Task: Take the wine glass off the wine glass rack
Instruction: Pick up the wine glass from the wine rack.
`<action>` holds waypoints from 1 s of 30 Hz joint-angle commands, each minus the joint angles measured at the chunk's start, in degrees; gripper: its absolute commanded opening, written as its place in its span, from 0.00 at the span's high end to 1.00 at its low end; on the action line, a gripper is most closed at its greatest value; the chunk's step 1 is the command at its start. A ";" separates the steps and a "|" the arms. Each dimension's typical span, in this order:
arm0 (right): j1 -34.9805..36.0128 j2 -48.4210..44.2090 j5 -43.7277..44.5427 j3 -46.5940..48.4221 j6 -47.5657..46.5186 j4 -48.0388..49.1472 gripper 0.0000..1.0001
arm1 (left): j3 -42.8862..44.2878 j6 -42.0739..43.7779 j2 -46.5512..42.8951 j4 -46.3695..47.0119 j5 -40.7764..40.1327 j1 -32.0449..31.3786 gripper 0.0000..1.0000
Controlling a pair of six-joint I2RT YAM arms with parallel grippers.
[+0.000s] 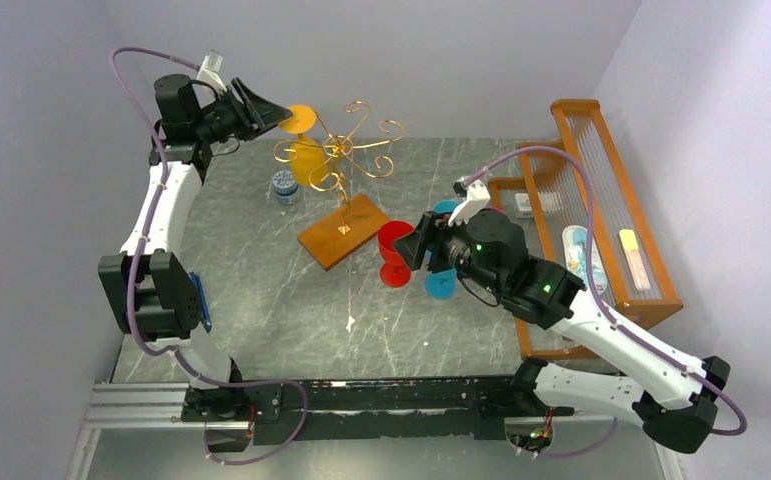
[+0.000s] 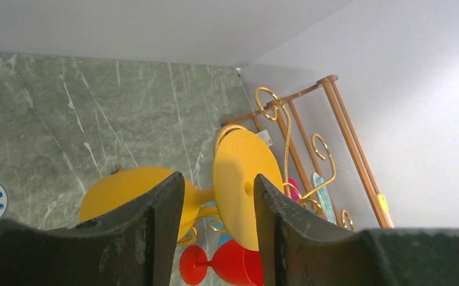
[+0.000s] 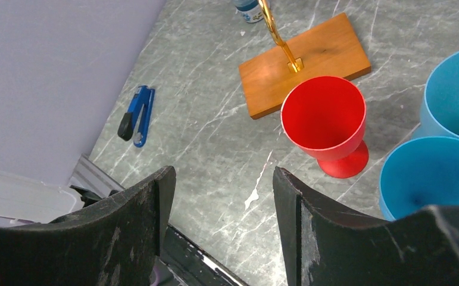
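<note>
A yellow wine glass (image 1: 308, 160) hangs upside down on the gold wire wine glass rack (image 1: 346, 190), foot (image 1: 301, 118) uppermost. My left gripper (image 1: 279, 115) is high at the rack's left side, level with that foot. In the left wrist view the left gripper (image 2: 218, 177) is open, its jaws straddling the foot's edge. The yellow foot (image 2: 239, 185) lies against the right finger, and a gap shows beside the left finger. My right gripper (image 1: 411, 245) hovers open and empty over the table (image 3: 215, 137), near the rack's wooden base (image 3: 304, 62).
A red goblet (image 1: 394, 250) stands upright beside the base, with two blue cups (image 3: 429, 173) to its right. An orange wooden frame (image 1: 611, 200) lines the right side. A small blue-white jar (image 1: 284, 186) sits left of the rack. A blue cutter (image 3: 136, 116) lies near the left arm.
</note>
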 commanded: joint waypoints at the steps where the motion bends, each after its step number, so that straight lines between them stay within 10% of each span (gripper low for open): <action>1: -0.13 0.19 0.89 0.14 0.54 0.52 0.35 | 0.61 0.11 0.32 1.18 2.26 -0.81 0.52; 14: -0.11 0.26 2.38 0.64 0.88 -1.17 0.35 | 4.13 3.24 -0.28 -6.25 -3.48 -2.04 0.92; 30: -0.11 -0.50 3.59 0.69 1.59 -2.21 0.35 | 0.28 -7.90 -1.09 3.36 -0.61 -1.50 0.95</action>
